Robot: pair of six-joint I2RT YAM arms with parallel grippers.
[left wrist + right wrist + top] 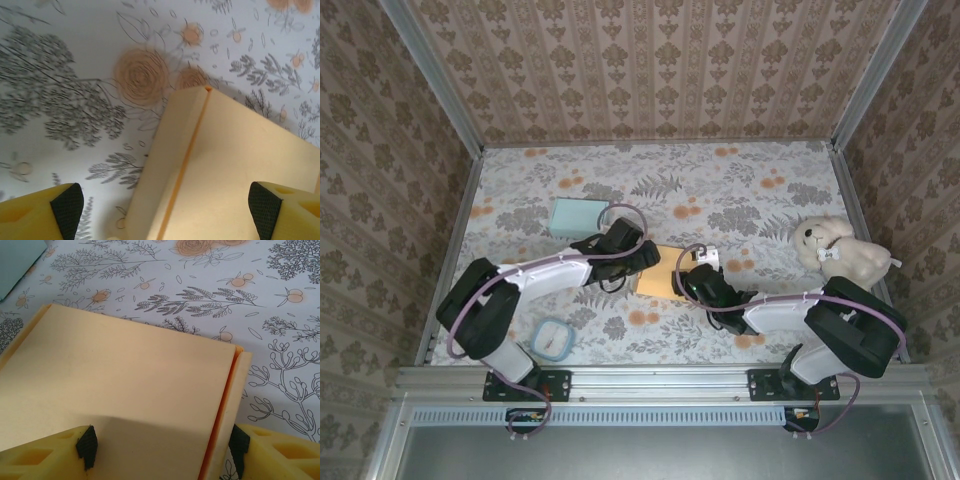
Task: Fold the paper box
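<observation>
The paper box is a pale yellow flat carton lying on the floral tablecloth at the middle of the table. My left gripper is over its left end and my right gripper is at its right end. In the left wrist view the box shows a folded side with an orange seam. The left gripper is open, one finger over the cloth and the other over the box. In the right wrist view the box lies under the open right gripper, whose right fingertip is just outside a narrow side flap.
A teal box lies behind the left arm and shows again as a teal corner in the right wrist view. A stuffed toy bear sits at the right. A round teal-rimmed object lies at the near left. Patterned walls enclose the table.
</observation>
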